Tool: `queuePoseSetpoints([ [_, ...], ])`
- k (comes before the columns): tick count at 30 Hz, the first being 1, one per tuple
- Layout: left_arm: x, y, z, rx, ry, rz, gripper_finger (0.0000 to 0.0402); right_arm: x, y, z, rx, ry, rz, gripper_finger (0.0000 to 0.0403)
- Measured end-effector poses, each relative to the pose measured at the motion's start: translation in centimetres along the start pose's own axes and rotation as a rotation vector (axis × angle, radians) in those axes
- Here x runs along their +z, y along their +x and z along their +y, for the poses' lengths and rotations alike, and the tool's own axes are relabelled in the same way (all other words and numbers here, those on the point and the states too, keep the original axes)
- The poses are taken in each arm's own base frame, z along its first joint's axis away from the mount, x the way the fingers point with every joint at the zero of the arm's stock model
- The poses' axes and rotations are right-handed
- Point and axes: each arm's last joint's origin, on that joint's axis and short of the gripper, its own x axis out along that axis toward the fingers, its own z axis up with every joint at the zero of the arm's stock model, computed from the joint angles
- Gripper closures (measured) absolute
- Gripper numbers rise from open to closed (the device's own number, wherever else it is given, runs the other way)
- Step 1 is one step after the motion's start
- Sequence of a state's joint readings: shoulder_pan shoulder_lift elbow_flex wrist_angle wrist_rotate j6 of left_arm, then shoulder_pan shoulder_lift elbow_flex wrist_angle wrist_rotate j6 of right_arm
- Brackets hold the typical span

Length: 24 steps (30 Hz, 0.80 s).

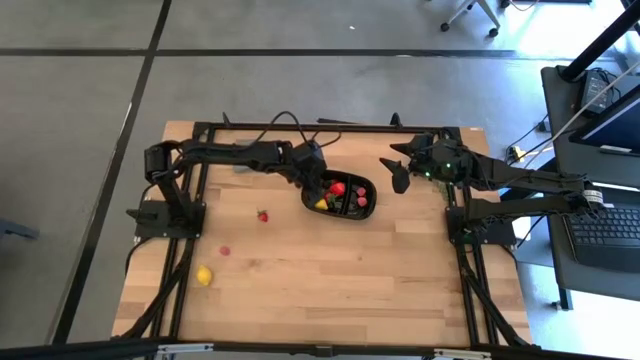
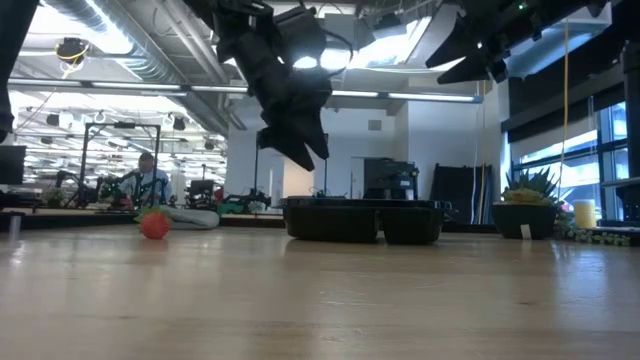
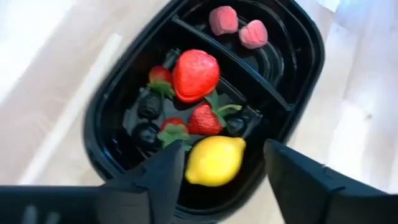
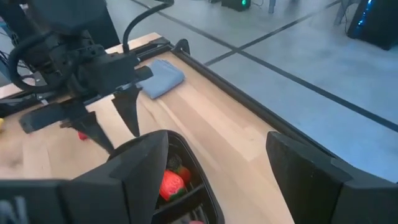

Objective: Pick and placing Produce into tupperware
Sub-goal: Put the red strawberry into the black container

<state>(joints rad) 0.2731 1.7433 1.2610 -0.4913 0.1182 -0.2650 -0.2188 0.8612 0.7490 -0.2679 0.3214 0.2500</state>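
Wooden table (image 1: 330,270), glossy black tupperware (image 1: 341,211)

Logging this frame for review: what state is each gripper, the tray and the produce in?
Left gripper: open, above the tray, holding nothing.
Right gripper: open, empty, beside the tray.
Black tray: upright on the table, partly filled.
Lemon in tray: lying loose below the fingers.
Lemon on table: not yet picked.
Strawberry on table: not yet picked.

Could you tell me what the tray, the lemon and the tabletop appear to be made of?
Tray: black plastic by its look, glossy, with bright highlights on rim and dividers.
Lemon: probably moulded plastic or rubber, smooth and evenly yellow.
Tabletop: pale wood, with plank seams and grain showing.
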Motion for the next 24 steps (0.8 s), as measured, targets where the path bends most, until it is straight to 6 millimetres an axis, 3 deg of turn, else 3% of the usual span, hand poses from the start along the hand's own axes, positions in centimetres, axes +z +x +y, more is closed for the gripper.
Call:
queuePoseSetpoints([
  [7, -1.0, 0.0, -0.6, -0.076, -0.183, 0.122, 0.0156, -0.1, 0.0, 0.0, -0.002, -0.026, 0.009, 0.0127],
  [12, -3.7, -0.5, -1.3, 0.105, -0.254, 0.324, 0.0164, -0.1, 0.0, 0.0, -0.002, -0.061, 0.009, 0.0127],
  [18, -6.7, -1.6, -3.5, 0.313, -0.112, 0.497, 0.0166, -0.1, 0.0, 0.0, -0.001, -0.105, 0.007, 0.0127],
  [24, -8.1, -1.8, -5.8, 0.312, 0.159, 0.535, 0.0165, -0.1, 0.0, 0.0, -0.001, -0.092, 0.007, 0.0127],
])
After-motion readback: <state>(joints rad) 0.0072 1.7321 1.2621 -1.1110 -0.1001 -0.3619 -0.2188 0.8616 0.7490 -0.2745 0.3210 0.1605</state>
